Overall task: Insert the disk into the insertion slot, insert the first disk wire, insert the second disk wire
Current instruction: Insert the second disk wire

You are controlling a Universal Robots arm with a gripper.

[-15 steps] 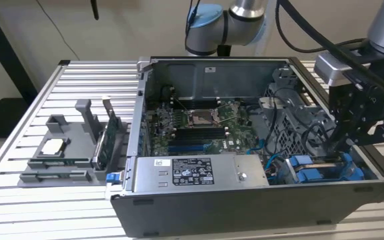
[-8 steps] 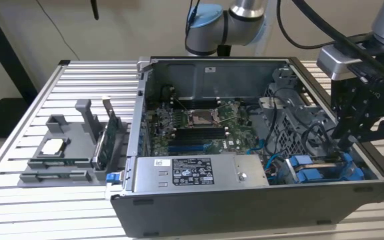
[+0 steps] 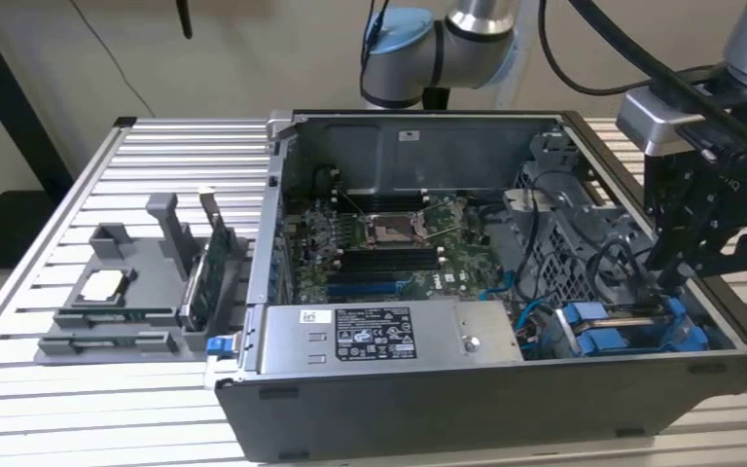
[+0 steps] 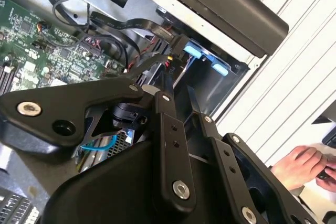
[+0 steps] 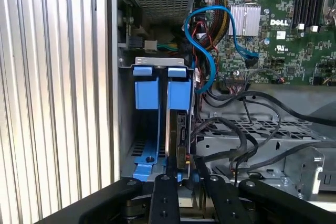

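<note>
Reaching into an open computer, I am working at the far three o'clock side of the exterior view. Starting from that view's nine o'clock side, a ribbed silver metal table (image 3: 50, 409) is carrying a moulded grey plastic tray (image 3: 127, 255). A thin green circuit card (image 3: 218, 251) is standing on edge at the tray's three o'clock end.

Just beside the tray, a large dark grey computer case (image 3: 478, 418) is sitting with its side open. Inside it a green main board (image 3: 387, 243) is lying flat near the middle. A grey metal box with a black-and-white sticker (image 3: 373, 336) is lying at six o'clock from that board, against the case's near wall.

At the case's four o'clock corner my black two-fingered pincer (image 3: 667, 282) is dipping down among bright blue plastic parts. In the first wrist view, the flat silver-grey disk (image 5: 179, 129) in its bright blue plastic frame is standing on edge inside the dark grey rectangular insertion slot (image 5: 125, 145). Its blue end is sitting level with a second blue frame (image 5: 146, 87) just beside it.

My fingers are at the black cable plug by the disk's near end, and I am not gripping the disk. A curled light blue cable (image 5: 210, 9) and a bundle of black cables (image 5: 236, 97) are lying close to the slot on the board side.

In the second wrist view a person's hand (image 4: 299, 163) is resting outside the case, well apart from my pincer.
</note>
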